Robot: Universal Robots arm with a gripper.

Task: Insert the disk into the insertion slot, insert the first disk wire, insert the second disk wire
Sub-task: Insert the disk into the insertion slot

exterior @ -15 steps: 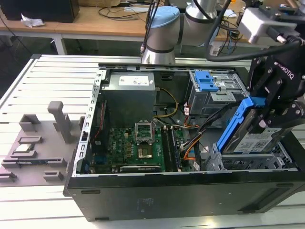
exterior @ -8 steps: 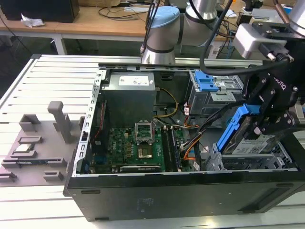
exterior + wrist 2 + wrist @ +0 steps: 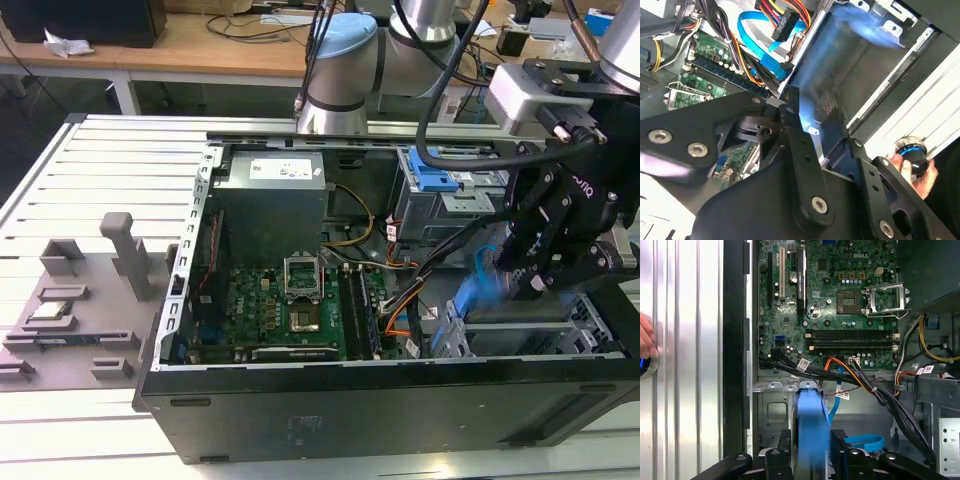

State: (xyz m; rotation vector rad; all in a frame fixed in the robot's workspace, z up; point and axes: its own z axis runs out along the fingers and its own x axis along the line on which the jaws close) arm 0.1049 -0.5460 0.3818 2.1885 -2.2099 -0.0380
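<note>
My gripper (image 3: 522,278) hangs over the front corner of the open computer case at the exterior view's right, open, having let go of the disk (image 3: 478,290). The disk stands on edge, and its bright blue carrier (image 3: 812,432) shows between the black fingers (image 3: 841,447) in the first wrist view. It appears as a blue blur (image 3: 816,75) in the second wrist view. The insertion slot (image 3: 545,332), a low silver-grey bay, lies just beneath and beside the disk, and its perforated wall (image 3: 771,411) shows in the first wrist view. A loose blue flat cable (image 3: 865,442) and an orange-black wire bundle (image 3: 852,371) lie close by.
A taller grey cage with a blue clip (image 3: 437,182) stands behind the bay. The motherboard (image 3: 285,310) and power supply (image 3: 272,195) take up the case's middle. A person's hand (image 3: 914,167) rests on a round knob outside the case wall. Grey fixtures (image 3: 70,300) sit at the exterior view's left.
</note>
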